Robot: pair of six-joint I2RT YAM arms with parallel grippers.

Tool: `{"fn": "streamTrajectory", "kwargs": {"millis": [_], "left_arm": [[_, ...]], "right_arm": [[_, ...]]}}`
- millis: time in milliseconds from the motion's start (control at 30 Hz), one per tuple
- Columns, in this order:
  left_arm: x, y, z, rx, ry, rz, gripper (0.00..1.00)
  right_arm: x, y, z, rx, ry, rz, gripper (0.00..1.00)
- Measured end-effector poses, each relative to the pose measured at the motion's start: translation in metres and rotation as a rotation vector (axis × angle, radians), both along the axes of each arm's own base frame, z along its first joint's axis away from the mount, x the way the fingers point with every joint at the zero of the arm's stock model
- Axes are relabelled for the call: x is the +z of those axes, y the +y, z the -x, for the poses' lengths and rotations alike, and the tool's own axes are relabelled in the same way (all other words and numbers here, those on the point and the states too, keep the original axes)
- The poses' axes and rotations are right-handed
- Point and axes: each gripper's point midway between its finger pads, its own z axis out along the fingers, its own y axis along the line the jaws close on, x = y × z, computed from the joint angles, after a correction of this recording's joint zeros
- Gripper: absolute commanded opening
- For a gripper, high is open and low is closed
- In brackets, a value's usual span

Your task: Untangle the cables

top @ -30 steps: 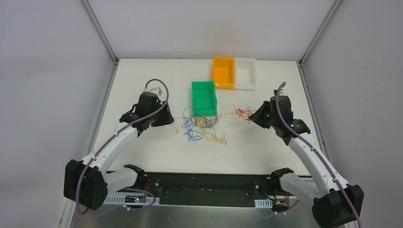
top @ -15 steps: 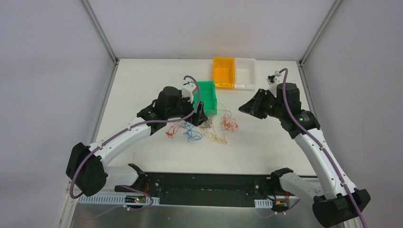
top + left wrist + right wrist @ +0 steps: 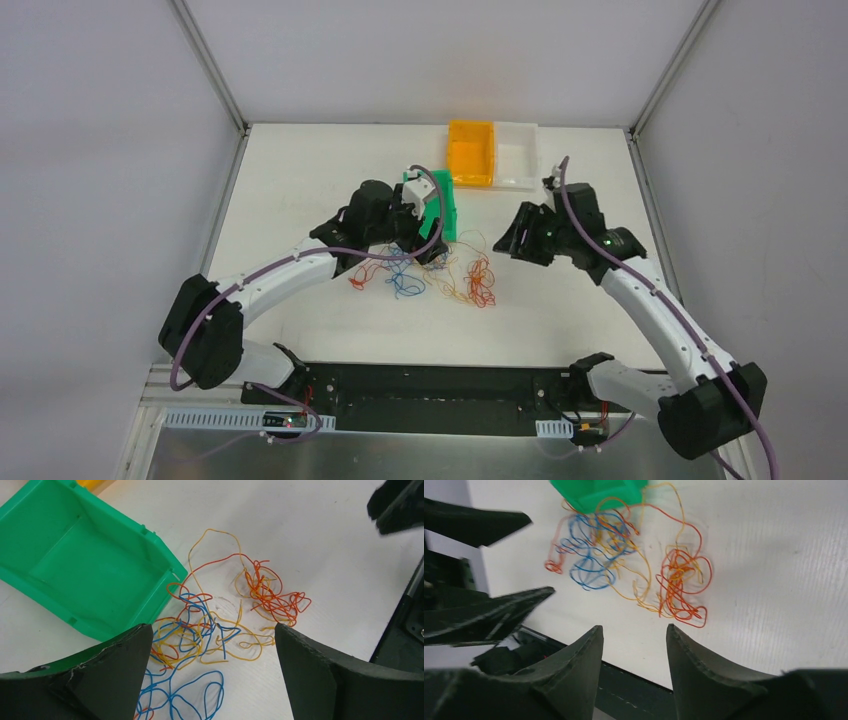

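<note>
Judged as a pause between pulls, with both grippers free to take fresh hold. Found the left gripper above the near corner of the green bin, jaws spread wide, nothing between them. Found the right gripper further out from that bin, jaws parted more narrowly, likewise empty. Saw the cables loose on the table, heaped against the green bin's near corner and trailing away from it.

Called next, by this reading, for choosing one strand at the heap's edge, perhaps in the red-orange clump farthest from the green bin. Needed a pinch on that strand alone, then a slow draw outward with the rest pinned by the other gripper. Risked missing such thin wire or dragging its neighbours along.

Counted one table. Counted two arms, the left arm and the right arm. Counted three bins: the green bin, then the orange bin and the white bin side by side beyond it. Counted one heap of cables in orange, red, blue and yellow. Could not count single strands, too looped together.
</note>
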Motion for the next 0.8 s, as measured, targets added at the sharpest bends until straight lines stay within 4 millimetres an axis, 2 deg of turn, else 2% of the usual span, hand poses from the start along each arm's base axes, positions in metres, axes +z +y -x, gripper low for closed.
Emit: {"fn": "streamTrajectory", "kwargs": {"millis": [167, 300, 400, 567, 700, 800], "left_arm": [[-0.023, 0.001, -0.009, 0.055, 0.066, -0.044, 0.94], [-0.033, 0.002, -0.008, 0.101, 0.132, -0.033, 0.94], [-0.04, 0.004, -0.004, 0.121, 0.167, -0.027, 0.93], [-0.054, 0.008, 0.003, 0.143, 0.225, -0.029, 0.94], [-0.056, 0.009, 0.005, 0.159, 0.248, -0.022, 0.93], [-0.06, 0.008, 0.005, 0.175, 0.278, -0.016, 0.92]], "right_arm": [[-0.079, 0.012, 0.016, 0.042, 0.13, 0.195, 0.49], [-0.123, 0.01, 0.024, 0.047, 0.194, 0.319, 0.44], [-0.139, 0.006, 0.02, 0.028, 0.197, 0.366, 0.42], [-0.15, 0.008, 0.011, 0.019, 0.182, 0.384, 0.42], [-0.158, 0.013, 0.01, 0.03, 0.184, 0.382, 0.42], [-0.167, 0.015, 0.012, 0.037, 0.198, 0.382, 0.31]]}}
